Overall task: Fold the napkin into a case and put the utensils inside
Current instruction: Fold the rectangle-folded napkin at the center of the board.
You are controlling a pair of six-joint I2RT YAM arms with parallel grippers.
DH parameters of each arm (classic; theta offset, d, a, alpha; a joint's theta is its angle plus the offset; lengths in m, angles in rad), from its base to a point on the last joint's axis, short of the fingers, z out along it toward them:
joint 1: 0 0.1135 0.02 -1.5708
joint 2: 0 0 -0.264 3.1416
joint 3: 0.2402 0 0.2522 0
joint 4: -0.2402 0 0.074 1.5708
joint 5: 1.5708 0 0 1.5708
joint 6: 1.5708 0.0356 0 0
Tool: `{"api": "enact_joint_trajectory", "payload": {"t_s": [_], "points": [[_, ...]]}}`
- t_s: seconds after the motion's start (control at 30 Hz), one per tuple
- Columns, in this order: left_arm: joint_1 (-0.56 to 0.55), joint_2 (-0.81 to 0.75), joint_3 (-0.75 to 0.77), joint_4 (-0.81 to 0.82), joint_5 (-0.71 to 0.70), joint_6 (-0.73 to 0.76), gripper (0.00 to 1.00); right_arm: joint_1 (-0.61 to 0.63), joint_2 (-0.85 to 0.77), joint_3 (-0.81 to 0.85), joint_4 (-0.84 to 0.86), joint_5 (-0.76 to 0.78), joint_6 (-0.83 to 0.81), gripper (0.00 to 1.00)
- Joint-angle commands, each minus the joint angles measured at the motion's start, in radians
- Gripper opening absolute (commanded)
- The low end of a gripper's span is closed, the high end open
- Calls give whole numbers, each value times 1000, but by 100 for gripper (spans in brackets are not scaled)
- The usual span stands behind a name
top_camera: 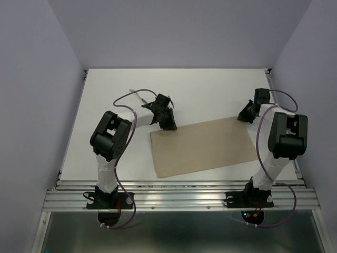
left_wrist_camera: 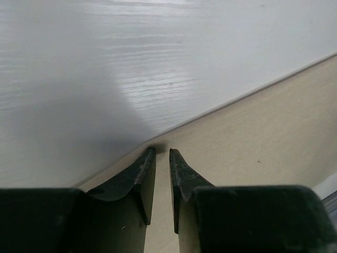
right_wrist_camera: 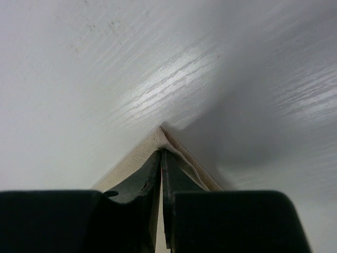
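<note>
The beige napkin (top_camera: 202, 147) lies flat as a wide oblong on the white table. My left gripper (top_camera: 169, 125) is down at its far edge, a little right of the left corner. In the left wrist view the left gripper (left_wrist_camera: 162, 152) has a narrow gap between its jaws, with flat napkin (left_wrist_camera: 253, 137) showing between them at the cloth's edge. My right gripper (top_camera: 243, 117) is at the far right corner. In the right wrist view the right gripper (right_wrist_camera: 161, 152) is shut on the napkin's corner (right_wrist_camera: 139, 153), which tents up around the tips. A thin pale stick (top_camera: 142, 99), perhaps a utensil, shows behind the left arm.
The white table (top_camera: 121, 84) is walled by lilac panels on the left, back and right. Metal rails (top_camera: 179, 197) run along the near edge by the arm bases. Purple cables (top_camera: 125, 98) loop off both arms.
</note>
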Motion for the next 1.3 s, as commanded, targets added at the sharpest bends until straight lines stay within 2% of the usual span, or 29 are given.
{"api": "enact_joint_trajectory", "payload": {"t_s": [0.0,0.27,0.43,0.67,0.8,1.0,1.17,1.27], "points": [[75,-105,-86,-65,-57,47,29,-28,46,-19,-38,124,-16,10],[223,-211,-196,-87,-74,69,29,-37,52,-19,-38,125,-15,10],[249,-224,-228,-81,-71,69,29,-37,48,-20,-38,127,-13,9],[249,-216,-238,-64,-55,64,29,-37,32,-20,-37,102,-9,10],[241,-299,-230,-56,-87,60,29,-37,20,-16,-37,84,-9,10],[153,-388,-157,-119,-150,52,30,-37,12,-19,-35,82,-6,10],[108,-377,-172,-92,-131,20,30,-37,8,-23,-35,82,-9,10],[102,-319,-178,-93,-120,24,30,-37,9,-25,-34,82,-10,10]]}}
